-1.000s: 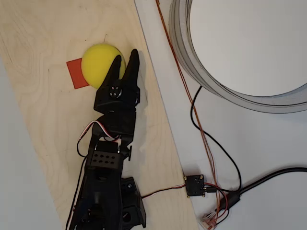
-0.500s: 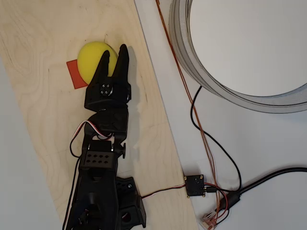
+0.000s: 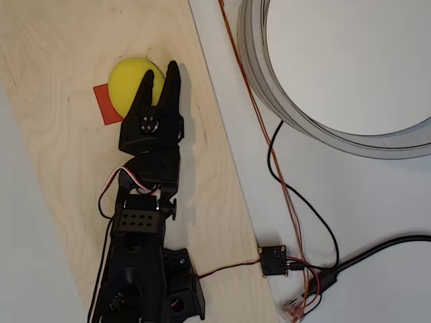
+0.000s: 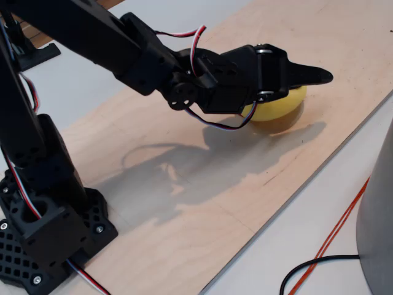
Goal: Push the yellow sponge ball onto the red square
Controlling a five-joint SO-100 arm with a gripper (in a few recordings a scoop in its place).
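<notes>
A pale plywood board (image 3: 60, 175) lies on the white counter (image 3: 377, 202), with a grey ring (image 3: 269, 87) and cables (image 3: 296, 202) beside it. Near the board's far edge, the ball (image 3: 131, 77) overlaps the square (image 3: 104, 106). The pincer (image 3: 158, 77), narrowly parted, rests against the ball.

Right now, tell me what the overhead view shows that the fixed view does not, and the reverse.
Overhead: the red square, partly covered by the yellow sponge ball, plus the small black connector box and the grey ring's curved rim.
Fixed: the arm's black base and the shadow it casts along the board.
Both: the ball, the wooden board, the orange wire and the gripper, fingers slightly parted above the ball.
</notes>
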